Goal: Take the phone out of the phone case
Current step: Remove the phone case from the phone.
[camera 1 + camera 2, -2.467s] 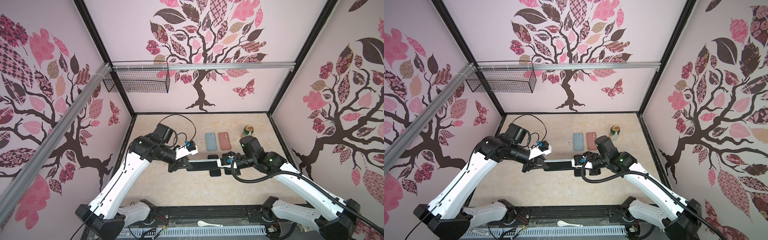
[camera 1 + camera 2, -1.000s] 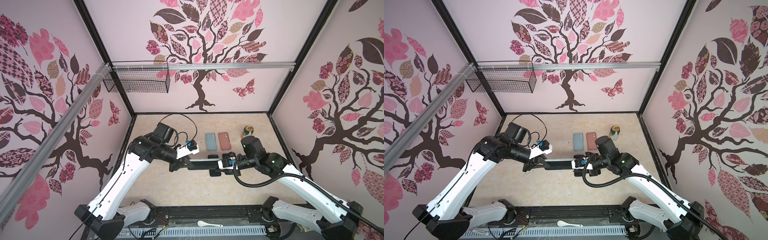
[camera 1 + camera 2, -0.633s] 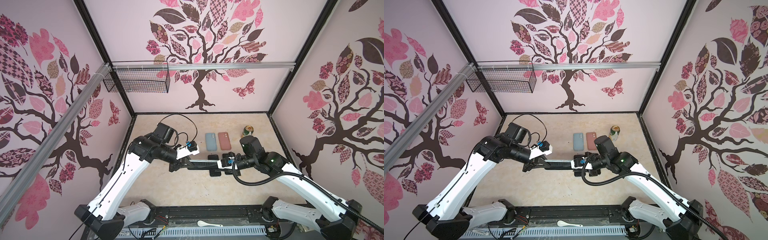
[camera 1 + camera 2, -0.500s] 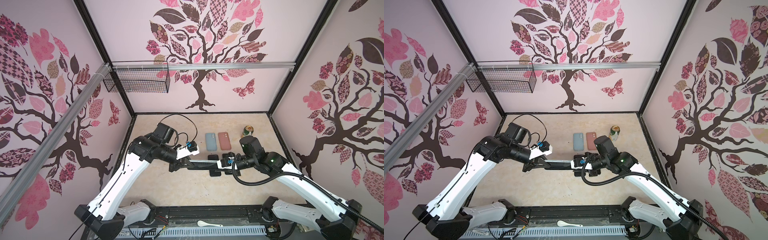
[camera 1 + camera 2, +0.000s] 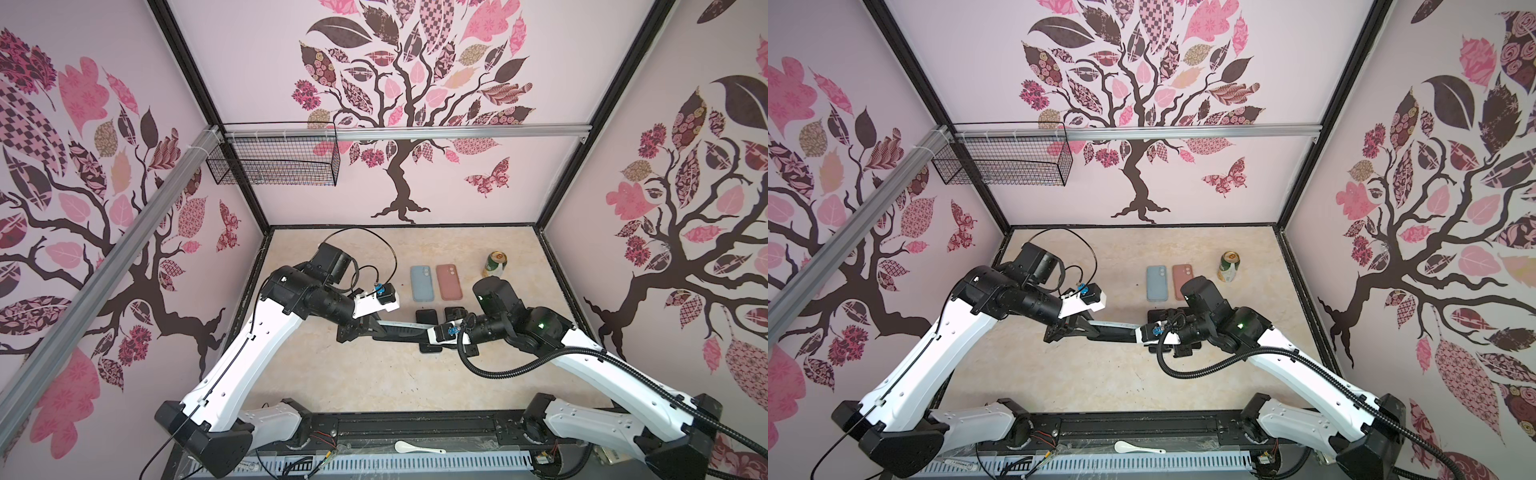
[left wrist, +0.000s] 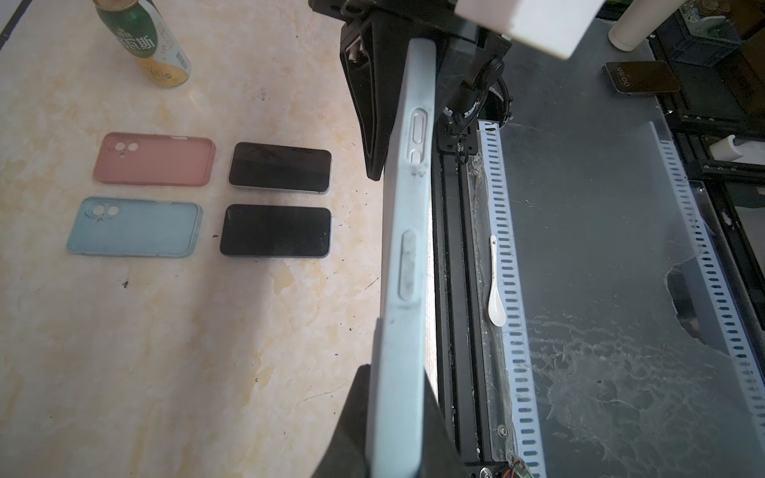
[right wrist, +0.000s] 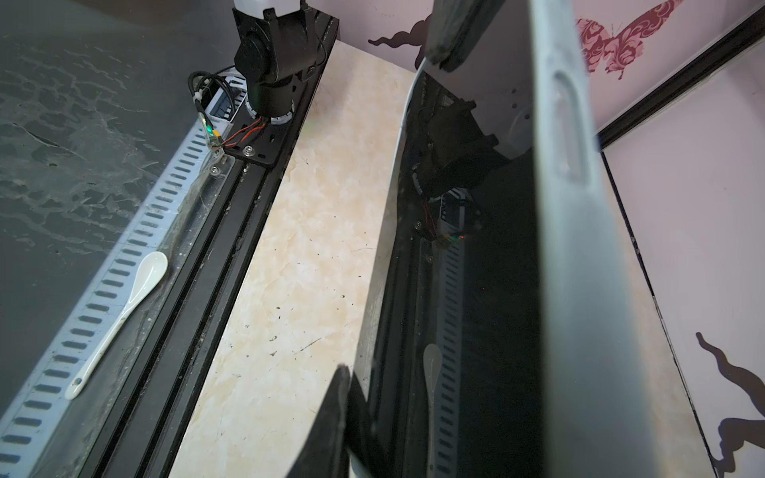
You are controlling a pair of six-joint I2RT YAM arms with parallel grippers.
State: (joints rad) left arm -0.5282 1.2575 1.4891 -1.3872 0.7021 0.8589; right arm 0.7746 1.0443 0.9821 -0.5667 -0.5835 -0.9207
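Noted on phone case [image 6: 407, 248]: matt pale blue, looks rubbery, smudged grey at buttons. On phone [image 7: 476, 269]: glossy black face, mirrors surroundings. On tabletop [image 6: 165, 351]: smooth marble-pattern beige, speckled. On spoon [image 6: 494, 298]: glossy white, looks ceramic. On basket [image 5: 274, 166]: black metal wire.

left arm [image 5: 249, 365]: goes up from its base at the front; bends at the elbow; points in to the middle
left gripper [image 5: 365, 329]: pinched tight on one end of the phone case [image 6: 407, 256]; holds it on its thin edge
right arm [image 5: 602, 374]: goes up from its base at the front; bends; points in to meet the other arm
right gripper [image 5: 430, 332]: fingers pressed on the other end of the phone case; faces the left gripper
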